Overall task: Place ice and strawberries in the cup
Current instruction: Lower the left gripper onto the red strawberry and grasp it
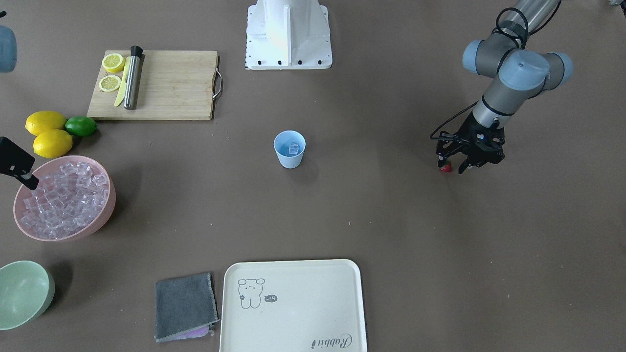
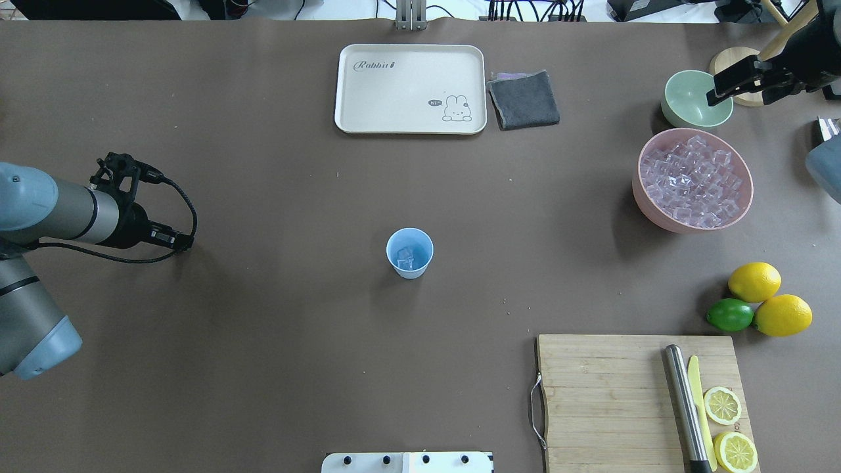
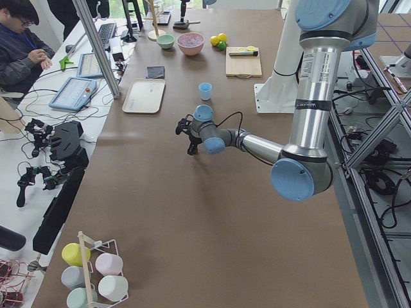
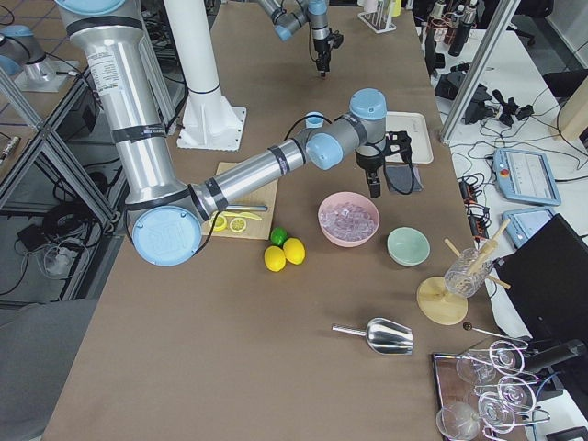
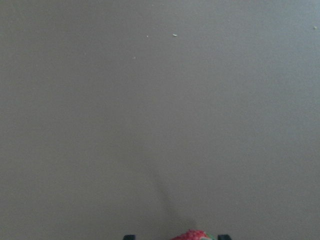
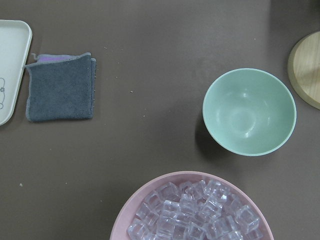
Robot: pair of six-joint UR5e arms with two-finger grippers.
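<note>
Two arms work. Right gripper (image 1: 32,185) hangs near the pink bowl (image 1: 108,208) of ice (image 1: 63,195); its jaws are open. Mid-table, the cup (image 1: 289,159) holds one cube (image 1: 294,148). Well apart, left gripper (image 1: 452,166), fingers spread, straddles the strawberry (image 1: 445,167).

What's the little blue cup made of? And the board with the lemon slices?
The cup looks like plastic: plain, matte light blue, thin-walled. The board looks like wood or bamboo: pale tan strips with grain lines, and a metal handle on one end.
</note>
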